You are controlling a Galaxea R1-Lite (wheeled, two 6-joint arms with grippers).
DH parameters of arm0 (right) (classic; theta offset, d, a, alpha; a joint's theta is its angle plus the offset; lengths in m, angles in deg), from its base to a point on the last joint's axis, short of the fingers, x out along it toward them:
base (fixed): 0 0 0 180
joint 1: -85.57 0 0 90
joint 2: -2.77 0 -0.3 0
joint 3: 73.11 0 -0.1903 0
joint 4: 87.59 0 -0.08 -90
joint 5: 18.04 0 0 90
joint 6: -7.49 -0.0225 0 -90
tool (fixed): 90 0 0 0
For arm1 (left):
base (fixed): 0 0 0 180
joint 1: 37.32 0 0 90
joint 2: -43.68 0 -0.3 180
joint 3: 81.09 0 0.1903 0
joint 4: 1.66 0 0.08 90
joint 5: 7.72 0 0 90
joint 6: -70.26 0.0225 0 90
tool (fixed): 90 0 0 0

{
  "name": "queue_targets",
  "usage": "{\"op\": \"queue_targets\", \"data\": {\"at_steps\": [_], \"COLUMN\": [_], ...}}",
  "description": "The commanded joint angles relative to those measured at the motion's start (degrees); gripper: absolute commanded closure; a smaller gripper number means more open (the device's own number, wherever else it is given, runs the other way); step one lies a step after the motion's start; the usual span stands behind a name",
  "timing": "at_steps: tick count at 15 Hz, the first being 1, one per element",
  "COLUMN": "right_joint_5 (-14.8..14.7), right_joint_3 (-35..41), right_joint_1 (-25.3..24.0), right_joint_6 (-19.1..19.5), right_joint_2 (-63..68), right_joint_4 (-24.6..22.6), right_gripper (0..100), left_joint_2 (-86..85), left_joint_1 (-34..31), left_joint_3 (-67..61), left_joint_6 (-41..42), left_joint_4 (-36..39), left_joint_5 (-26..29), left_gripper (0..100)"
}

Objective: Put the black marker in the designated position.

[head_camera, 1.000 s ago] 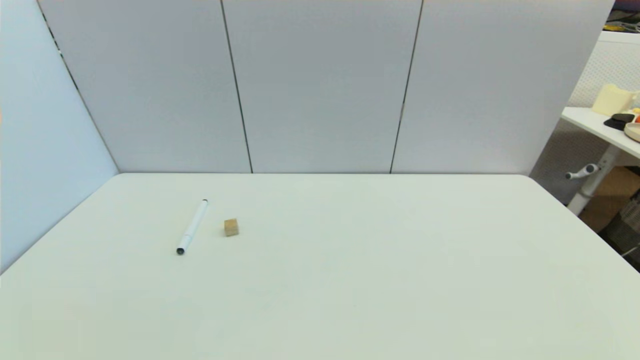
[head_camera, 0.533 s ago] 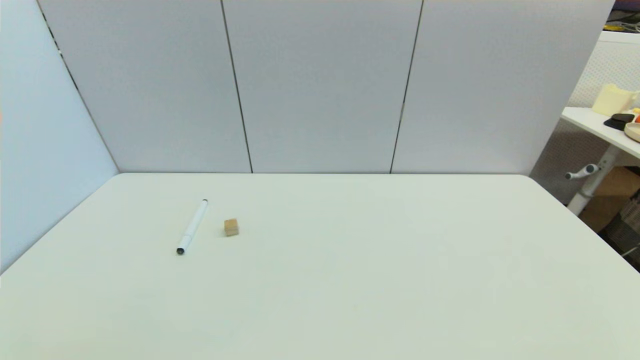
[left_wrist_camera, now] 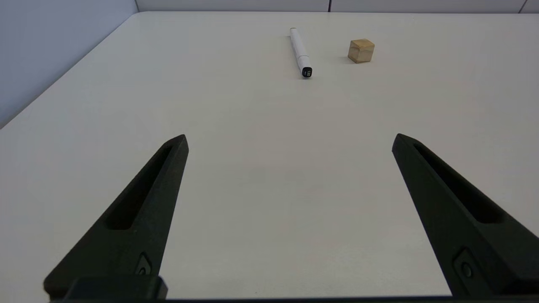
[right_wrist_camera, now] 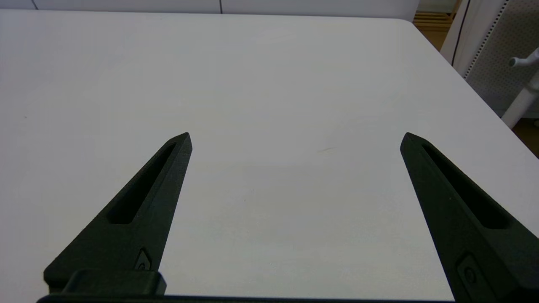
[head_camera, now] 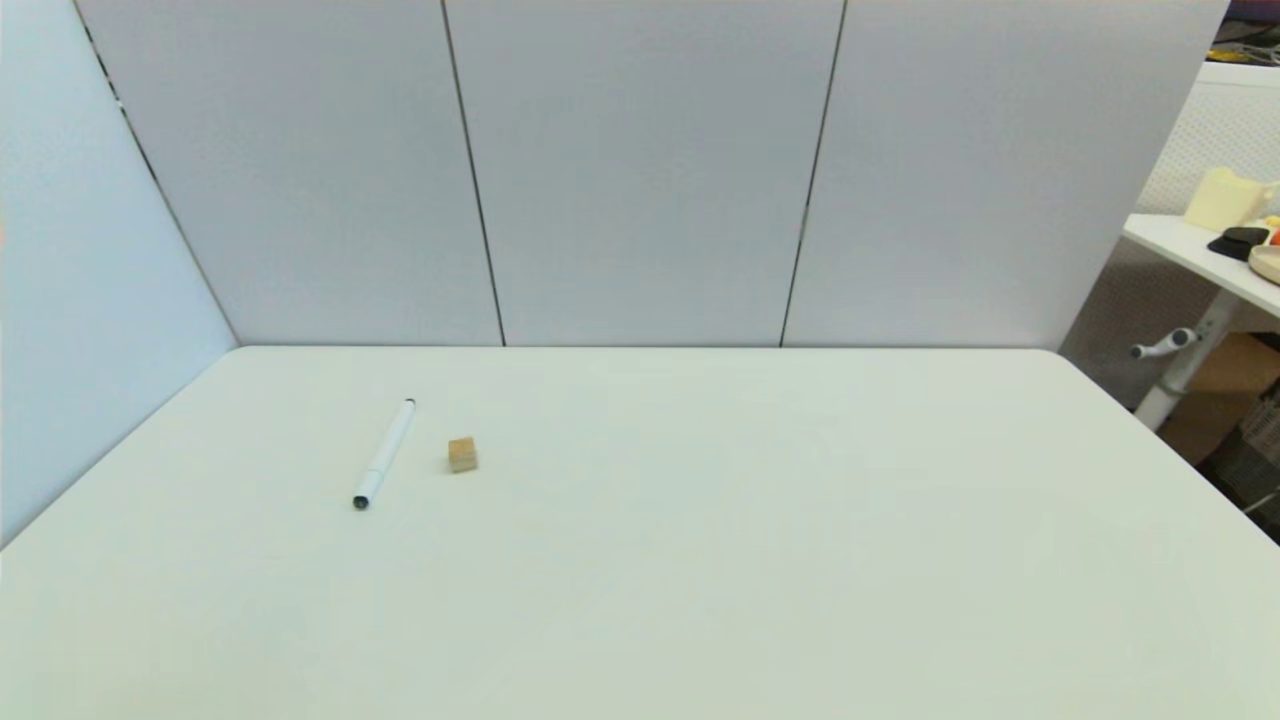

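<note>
Left claw (left_wrist_camera: 289, 141): low over the near-left part of the tabletop (head_camera: 700, 560), out of the head view, spread wide, nothing between the two black fingers (left_wrist_camera: 139, 210). Bare white surface under and between them.

Black marker (head_camera: 385, 454): flat on the tabletop, left of centre in the head frame, a little below mid-height. Slim white barrel, lying on a slant, small dark tip toward the upper right, dark cap end toward the lower left. In the left wrist frame, the same marker (left_wrist_camera: 300, 52) near the upper centre, well apart from the claw, capped end nearest the camera, small white print on the cap face, too small to read. Untouched by either claw.

Tan wooden cube (head_camera: 462, 454): just right of the marker, apart from it, level with the barrel's middle, standing square on the tabletop. In the left wrist frame (left_wrist_camera: 361, 50), upper right of centre, beside the marker with a clear gap.

Grey wall panels (head_camera: 640, 170): across the whole upper half of the head frame, split by two dark vertical seams, with a third panel angling down the left edge.

Right claw (right_wrist_camera: 296, 139): low over the near-right part of the tabletop, also outside the head view, fingers (right_wrist_camera: 134, 214) spread wide, holding nothing, only plain white surface in front.

Second table (head_camera: 1200, 255): far right edge of the head frame, beyond the tabletop's rounded corner, white leg below, a few small items on top, too small to name.
</note>
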Motion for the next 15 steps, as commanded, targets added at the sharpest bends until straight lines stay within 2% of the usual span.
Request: {"op": "queue_targets", "data": {"at_steps": [1,9,12,15], "right_joint_5": [0.03,0.03,-1.38,-1.29], "right_joint_3": [0.00,0.00,0.00,0.00], "right_joint_1": [-0.01,-0.01,0.08,0.08], "right_joint_6": [0.02,0.02,-2.00,-2.00], "right_joint_2": [0.07,0.07,0.07,0.07], "right_joint_4": [-0.02,0.06,-0.02,-0.11], "right_gripper": [0,0,0,0], "left_joint_2": [0.16,0.16,0.16,0.16], "left_joint_1": [-0.08,-0.08,-0.08,-0.08], "left_joint_3": [0.00,0.00,0.00,0.00], "left_joint_6": [0.00,0.00,0.00,0.00], "left_joint_4": [-0.02,-0.02,-0.02,-0.02], "left_joint_5": [0.03,0.03,0.03,0.03], "left_gripper": [0,0,0,0]}}
